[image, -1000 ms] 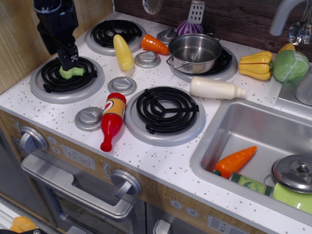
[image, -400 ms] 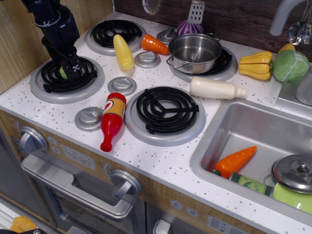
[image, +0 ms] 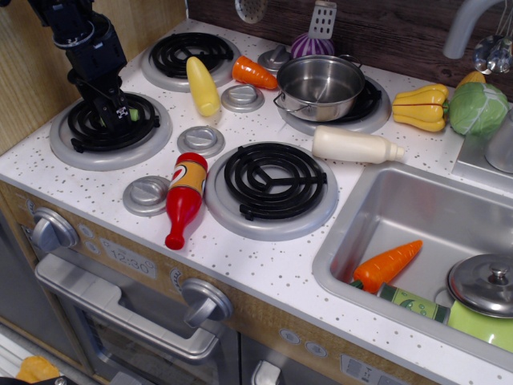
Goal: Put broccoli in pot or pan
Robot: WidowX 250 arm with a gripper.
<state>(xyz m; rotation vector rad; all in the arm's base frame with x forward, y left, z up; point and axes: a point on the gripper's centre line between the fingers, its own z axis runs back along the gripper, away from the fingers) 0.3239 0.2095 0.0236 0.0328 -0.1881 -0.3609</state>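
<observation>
The broccoli (image: 134, 115) lies on the front-left burner (image: 110, 131). Only a small light-green sliver of it shows, at the right side of the fingers. My black gripper (image: 118, 116) is down on that burner, right over the broccoli and covering most of it. I cannot tell how far the jaws are closed. The shiny steel pot (image: 319, 87) stands empty on the back-right burner, far to the right of the gripper.
A yellow corn (image: 202, 85) and an orange carrot (image: 254, 72) lie between the gripper and the pot. A ketchup bottle (image: 185, 198) and a white bottle (image: 356, 147) lie near the front-middle burner (image: 271, 186). The sink (image: 401, 216) holds a carrot and a lid.
The gripper has come down onto the broccoli on the front-left burner and shifted slightly left. The broccoli showed plainly below the fingers before; now it is almost covered.
</observation>
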